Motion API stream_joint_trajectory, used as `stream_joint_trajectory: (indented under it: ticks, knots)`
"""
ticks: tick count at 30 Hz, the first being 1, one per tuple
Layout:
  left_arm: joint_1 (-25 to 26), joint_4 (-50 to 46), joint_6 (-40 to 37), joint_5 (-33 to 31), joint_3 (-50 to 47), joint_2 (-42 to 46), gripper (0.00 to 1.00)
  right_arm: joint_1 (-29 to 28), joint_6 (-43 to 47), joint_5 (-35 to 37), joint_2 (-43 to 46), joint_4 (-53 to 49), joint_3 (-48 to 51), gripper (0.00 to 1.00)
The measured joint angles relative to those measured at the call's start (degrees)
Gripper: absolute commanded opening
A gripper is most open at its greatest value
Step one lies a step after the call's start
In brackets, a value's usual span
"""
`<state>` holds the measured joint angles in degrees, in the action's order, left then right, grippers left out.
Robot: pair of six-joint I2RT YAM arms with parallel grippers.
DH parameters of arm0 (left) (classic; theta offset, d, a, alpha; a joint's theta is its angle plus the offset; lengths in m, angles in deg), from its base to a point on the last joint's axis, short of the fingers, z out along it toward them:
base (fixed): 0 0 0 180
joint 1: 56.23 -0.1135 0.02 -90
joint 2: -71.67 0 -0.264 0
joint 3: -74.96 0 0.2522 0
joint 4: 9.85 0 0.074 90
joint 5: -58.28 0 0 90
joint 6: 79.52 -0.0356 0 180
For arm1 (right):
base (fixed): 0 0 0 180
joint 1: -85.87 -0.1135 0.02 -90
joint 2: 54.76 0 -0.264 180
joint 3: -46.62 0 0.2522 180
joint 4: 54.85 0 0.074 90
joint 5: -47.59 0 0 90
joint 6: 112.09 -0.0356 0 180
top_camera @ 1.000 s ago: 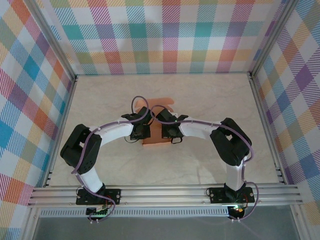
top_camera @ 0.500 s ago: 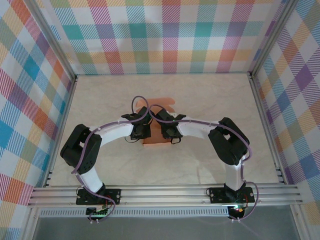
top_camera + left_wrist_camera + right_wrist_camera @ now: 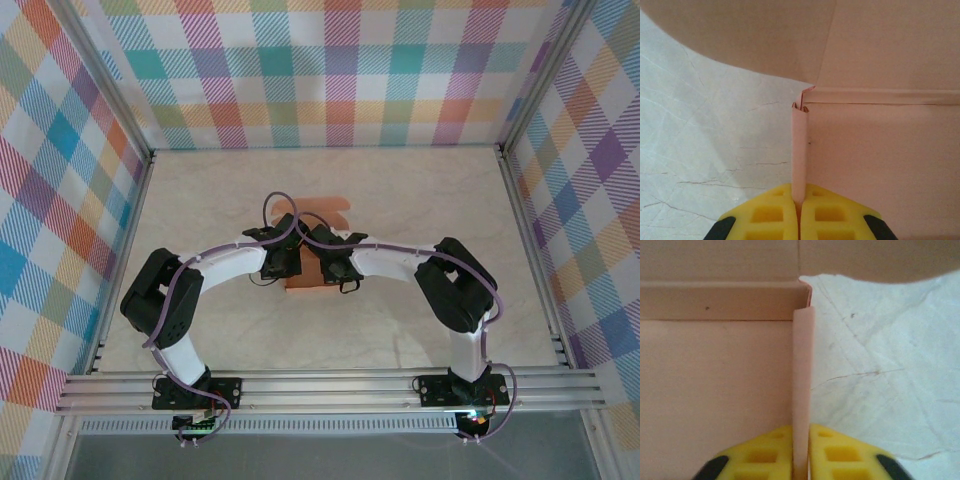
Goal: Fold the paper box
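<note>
The paper box (image 3: pixel 307 286) is a salmon-orange cardboard sheet lying mid-table, mostly hidden under both wrists, with a rounded flap (image 3: pixel 327 207) poking out behind them. My left gripper (image 3: pixel 799 200) is shut on the box's raised left side wall (image 3: pixel 800 145), which stands on edge beside the flat base panel (image 3: pixel 880 165). My right gripper (image 3: pixel 801 440) is shut on the raised right side wall (image 3: pixel 802 375), next to the base panel (image 3: pixel 715 385). From above, the left gripper (image 3: pixel 281 264) and right gripper (image 3: pixel 336 266) point down side by side over the box.
The box lies on a pale marble-patterned tabletop (image 3: pixel 420 200) enclosed by plaid walls (image 3: pixel 330 70) at the back and sides. An aluminium rail (image 3: pixel 330 388) runs along the near edge, carrying both arm bases. Bare table surrounds the box.
The right arm has shifted a little to the left, bringing its wrist closer to the left one. The left arm and the box have stayed put.
</note>
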<state>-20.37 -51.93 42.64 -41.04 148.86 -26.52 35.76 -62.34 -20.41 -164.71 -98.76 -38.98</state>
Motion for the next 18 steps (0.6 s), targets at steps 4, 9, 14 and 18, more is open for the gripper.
stream_joint_trajectory:
  ticks: [4, 9, 14, 18]
  knots:
    - [-0.1, 0.0, 0.1, 0.3, 0.0, 0.0, 0.06, -0.4, 0.2, 2.1, -2.2, -3.2, -3.1, 0.0]
    - [-1.8, 0.5, 0.2, 3.0, 0.0, 0.0, 0.05, -1.8, 0.0, 6.7, -5.6, -8.2, -7.6, 0.0]
    - [-2.4, 1.4, 0.2, 4.6, -0.1, 0.0, 0.05, -2.6, -0.7, 10.0, -7.0, -10.3, -9.2, 0.0]
    - [-2.3, 1.6, 0.2, 4.6, -0.1, -0.1, 0.05, -2.7, -0.9, 10.3, -6.4, -9.4, -8.4, 0.0]
